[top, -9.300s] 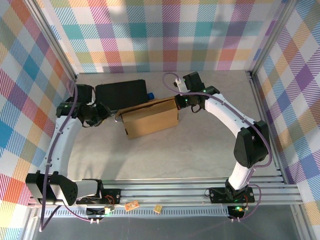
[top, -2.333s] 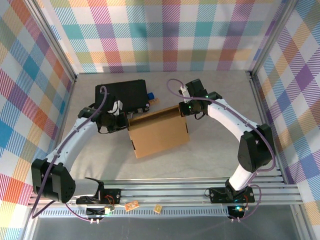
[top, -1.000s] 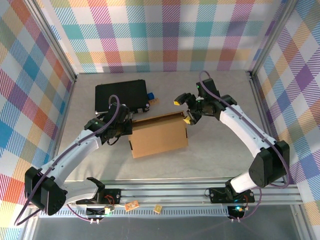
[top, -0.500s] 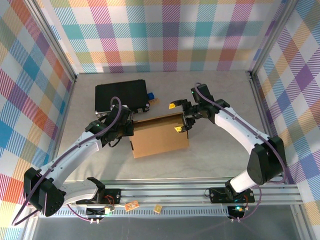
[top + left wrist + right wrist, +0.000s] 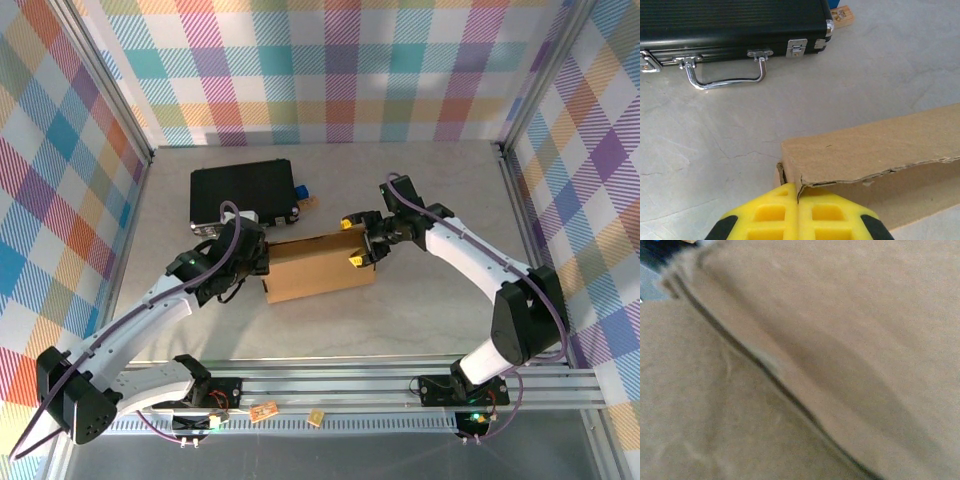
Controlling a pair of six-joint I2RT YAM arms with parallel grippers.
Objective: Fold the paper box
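You are clamping the left gripper point(image 5: 799, 201) on the paper box point(image 5: 318, 270) corner to anchor it, while your right gripper point(image 5: 350, 241), fingers apart, is straddling the opposite end's edge.

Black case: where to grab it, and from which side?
The chrome handle on the black case's long edge facing the paper box, approached from above on that side. It lies flat on the table, its bar standing clear of the case wall, so a hand could likely straddle it; the body looks too broad.
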